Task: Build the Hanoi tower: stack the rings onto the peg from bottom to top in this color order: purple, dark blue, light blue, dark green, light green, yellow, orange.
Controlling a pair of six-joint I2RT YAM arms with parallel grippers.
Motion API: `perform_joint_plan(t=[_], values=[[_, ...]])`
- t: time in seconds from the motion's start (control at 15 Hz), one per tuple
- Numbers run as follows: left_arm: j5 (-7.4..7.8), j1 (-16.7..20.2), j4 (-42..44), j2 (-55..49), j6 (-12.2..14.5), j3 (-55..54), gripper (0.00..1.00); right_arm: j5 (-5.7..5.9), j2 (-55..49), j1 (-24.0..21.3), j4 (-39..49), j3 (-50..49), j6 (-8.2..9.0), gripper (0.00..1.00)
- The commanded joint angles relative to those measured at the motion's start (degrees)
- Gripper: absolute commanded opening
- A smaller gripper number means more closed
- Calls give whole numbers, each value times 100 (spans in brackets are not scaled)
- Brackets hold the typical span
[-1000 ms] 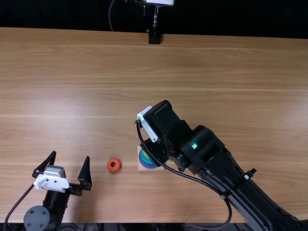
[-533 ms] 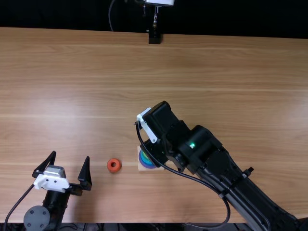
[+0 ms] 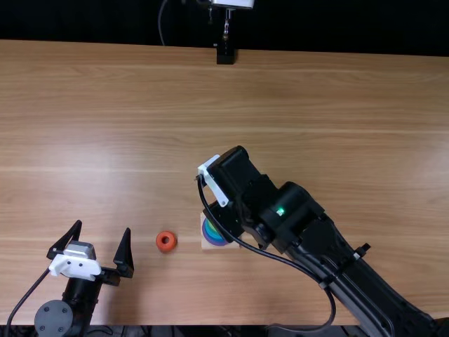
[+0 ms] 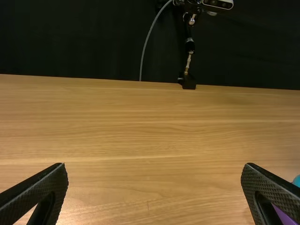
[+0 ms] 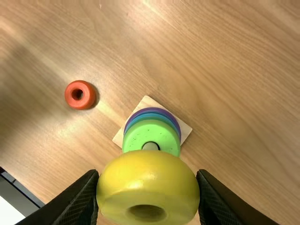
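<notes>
- Left gripper (image 3: 102,226): seen at the near left of the table (image 3: 126,140), fingers spread wide, nothing held.
- Orange ring (image 3: 166,241): laid flat on the wood, between left gripper and base.
- Square wooden base (image 3: 205,243): purple (image 5: 128,124) and blue (image 5: 151,115) layers are topped by a green ring (image 5: 134,136); peg tip (image 5: 150,146) is exposed at its centre.
- Right gripper (image 3: 226,216): yellow ring (image 5: 147,180) is gripped between its fingers, close to the stack, off the peg.
</notes>
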Motion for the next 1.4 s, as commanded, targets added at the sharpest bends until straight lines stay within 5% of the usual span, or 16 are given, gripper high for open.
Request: perform_joint_plan(t=[0.0, 0.87, 0.93, 1.07, 1.33], values=[[0, 65, 21, -69, 44, -174, 100, -31, 61, 63, 20, 202, 8, 0], [0, 65, 21, -69, 44, -174, 100, 32, 386, 177, -12, 132, -45, 0], [0, 65, 21, -69, 44, -174, 100, 53, 386, 177, -43, 132, -35, 24], [0, 65, 21, -69, 44, -174, 100, 74, 369, 177, -64, 132, -13, 100], [0, 65, 21, -69, 44, -174, 100, 74, 369, 160, 147, 228, 18, 100]])
